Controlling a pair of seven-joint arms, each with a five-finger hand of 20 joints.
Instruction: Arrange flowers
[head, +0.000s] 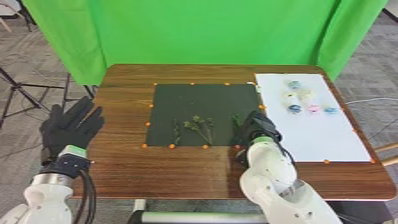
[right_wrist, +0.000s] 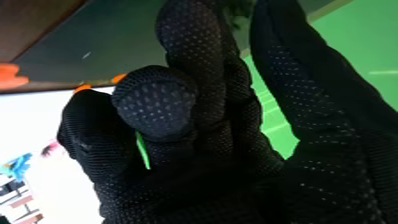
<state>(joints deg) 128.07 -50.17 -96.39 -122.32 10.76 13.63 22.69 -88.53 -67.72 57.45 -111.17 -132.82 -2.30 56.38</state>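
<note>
Right hand (right_wrist: 209, 187), loosely parted, sits beside the rightmost sprig (head: 237, 121), likely to release it; other green stems (head: 197, 125) lie spaced on the dark mat (head: 204, 97), probably for adding blossoms; left hand (head: 71, 126) rests wide.

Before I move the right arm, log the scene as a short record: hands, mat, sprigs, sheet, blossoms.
Right hand: by the mat's right edge, at a sprig; grip unclear
Left hand: fingers straight, at the table's left edge
Mat: dark, left of the sheet
Other sprigs: thin one at left, branched one nearer the middle
Sheet: white
Blossoms: blue, pink, on the sheet's far half
</note>
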